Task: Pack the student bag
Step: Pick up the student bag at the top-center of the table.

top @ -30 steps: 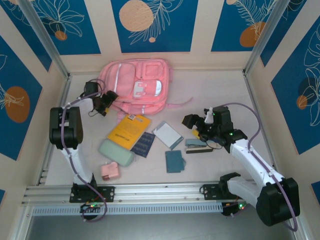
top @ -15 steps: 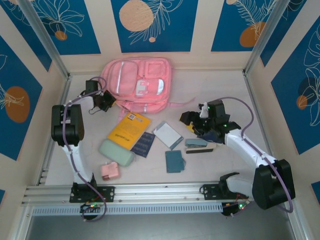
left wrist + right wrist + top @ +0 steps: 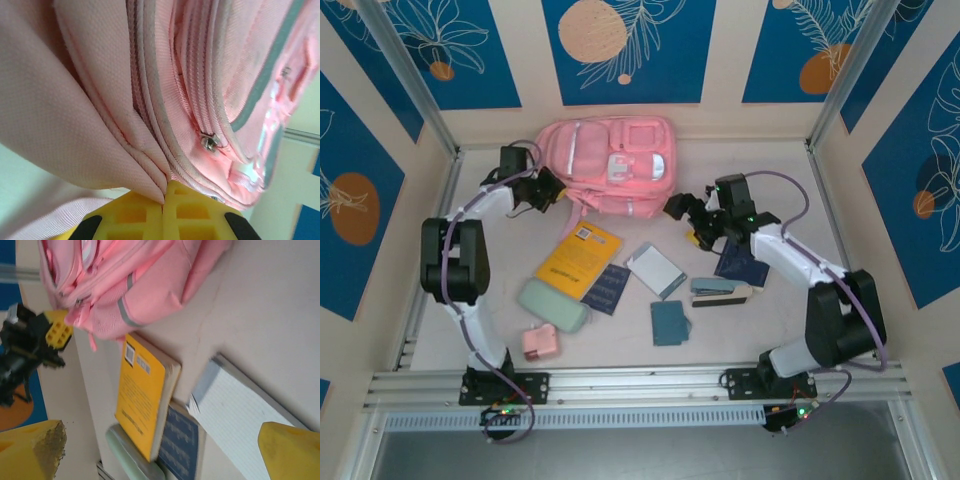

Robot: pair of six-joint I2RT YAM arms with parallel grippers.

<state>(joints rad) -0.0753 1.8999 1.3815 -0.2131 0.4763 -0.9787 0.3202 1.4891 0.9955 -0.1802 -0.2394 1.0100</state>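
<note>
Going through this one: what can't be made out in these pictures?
Top view: student bag zippers, open or closed: too small.
Left wrist view: left hand pinches bag fabric; which part, cut off by edges.
Right wrist view: yellow book print blurred; white notebook cut off by bottom edge.

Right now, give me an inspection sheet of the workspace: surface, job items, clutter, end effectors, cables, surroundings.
Surface: pale table, no spills seen.
Job's things: student bag lying at the far side, front pockets up.
Clutter: yellow book, dark blue booklet, white notebook, teal notebook, mint case, small pink pouch, loose in front of the bag.
End effectors: left end effector shut on the bag's edge fabric; right end effector open, empty, near the bag's right side.
Cables: purple cable arcs along the right arm, no snag seen.
Surroundings: blue patterned wall panels; metal rail at the near edge.
</note>
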